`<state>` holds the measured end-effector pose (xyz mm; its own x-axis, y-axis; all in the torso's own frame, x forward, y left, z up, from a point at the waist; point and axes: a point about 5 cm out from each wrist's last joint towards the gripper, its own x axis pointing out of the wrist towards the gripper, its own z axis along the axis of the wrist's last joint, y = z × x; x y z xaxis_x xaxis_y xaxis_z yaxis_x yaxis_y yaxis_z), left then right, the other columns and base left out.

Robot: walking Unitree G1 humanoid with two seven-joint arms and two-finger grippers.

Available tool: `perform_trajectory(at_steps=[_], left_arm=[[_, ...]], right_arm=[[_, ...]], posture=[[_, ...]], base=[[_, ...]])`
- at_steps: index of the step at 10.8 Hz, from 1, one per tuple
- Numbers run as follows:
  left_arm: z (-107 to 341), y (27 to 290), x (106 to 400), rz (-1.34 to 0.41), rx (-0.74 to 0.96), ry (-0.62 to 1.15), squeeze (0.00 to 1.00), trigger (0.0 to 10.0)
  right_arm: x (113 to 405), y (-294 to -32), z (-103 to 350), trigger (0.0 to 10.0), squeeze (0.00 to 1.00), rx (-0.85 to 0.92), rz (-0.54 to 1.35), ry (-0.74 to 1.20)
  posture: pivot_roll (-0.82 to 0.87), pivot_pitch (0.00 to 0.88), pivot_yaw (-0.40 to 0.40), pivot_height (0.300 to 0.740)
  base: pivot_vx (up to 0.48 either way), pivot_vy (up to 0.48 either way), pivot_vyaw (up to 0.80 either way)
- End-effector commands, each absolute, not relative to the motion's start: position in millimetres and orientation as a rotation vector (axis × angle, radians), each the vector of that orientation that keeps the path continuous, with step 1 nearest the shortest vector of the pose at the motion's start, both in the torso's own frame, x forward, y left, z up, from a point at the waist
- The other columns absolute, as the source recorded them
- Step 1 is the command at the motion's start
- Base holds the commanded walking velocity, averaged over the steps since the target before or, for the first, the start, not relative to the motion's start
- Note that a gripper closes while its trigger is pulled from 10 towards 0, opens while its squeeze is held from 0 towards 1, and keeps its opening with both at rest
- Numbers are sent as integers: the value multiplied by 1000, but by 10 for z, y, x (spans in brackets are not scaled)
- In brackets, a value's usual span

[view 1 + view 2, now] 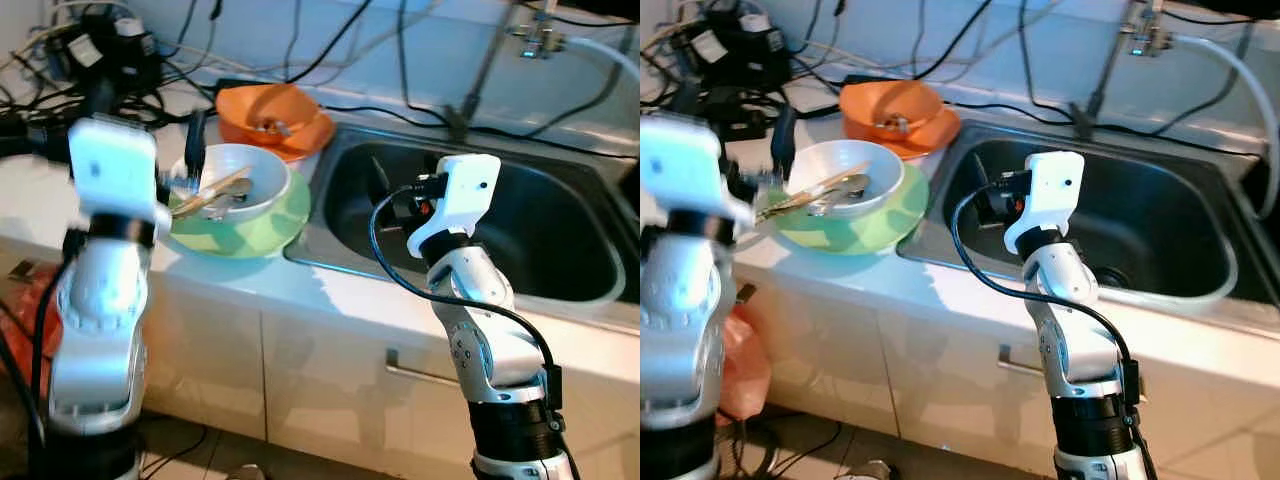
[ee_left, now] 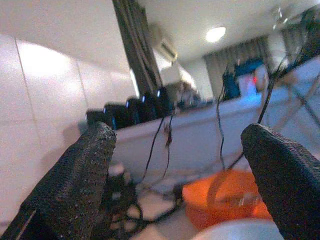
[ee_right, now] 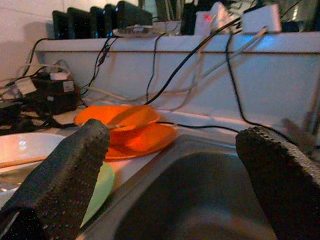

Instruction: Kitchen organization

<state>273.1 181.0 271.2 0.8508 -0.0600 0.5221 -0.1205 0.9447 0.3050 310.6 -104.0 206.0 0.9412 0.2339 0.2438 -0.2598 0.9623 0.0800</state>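
Left gripper (image 1: 192, 150) raised, to the left of the white bowl (image 1: 232, 180), fingers spread wide with nothing between. Right gripper (image 3: 172, 165) over the sink (image 1: 560, 230) at its left end, fingers wide apart, empty. White bowl sits on a green plate (image 1: 262, 228), chopsticks (image 1: 212, 192) and a spoon inside. Beyond, an orange bowl (image 1: 268, 112) on an orange plate (image 3: 150, 137). Right wrist view adds power adapters (image 3: 100, 17) on the back ledge; head views show the faucet (image 1: 1145, 35).

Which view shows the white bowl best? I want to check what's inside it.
The left eye view: the white bowl sits on a green plate with chopsticks and other utensils inside. The right eye view shows much the same. The right wrist view catches its rim side-on; the left wrist view shows a blurred edge.
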Motion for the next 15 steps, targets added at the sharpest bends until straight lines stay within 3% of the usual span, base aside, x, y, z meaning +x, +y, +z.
perform_trajectory(at_steps=[1,3,4,6,15], left_arm=[[2801,1797,2705,27,335,-581,0,10000],[2852,1970,2721,91,293,-550,0,10000],[2605,2204,2697,182,264,-425,0,10000],[2385,2279,2628,213,259,-353,0,10000],[2294,2031,2593,77,217,-342,0,10000]], right_arm=[[3114,-1097,2075,10000,0,115,227,-247],[3117,-1065,2076,10000,0,117,237,-248],[3126,-1025,2065,10000,0,118,256,-242],[3125,-997,2050,10000,0,119,275,-234],[3100,-967,2007,10000,0,117,296,-219]], posture=[[116,3,-50,740],[140,7,-57,740],[148,8,-59,740],[154,10,-60,740],[150,20,-56,740]], base=[[0,0,0],[0,0,0],[0,0,0],[0,0,0],[0,0,0]])
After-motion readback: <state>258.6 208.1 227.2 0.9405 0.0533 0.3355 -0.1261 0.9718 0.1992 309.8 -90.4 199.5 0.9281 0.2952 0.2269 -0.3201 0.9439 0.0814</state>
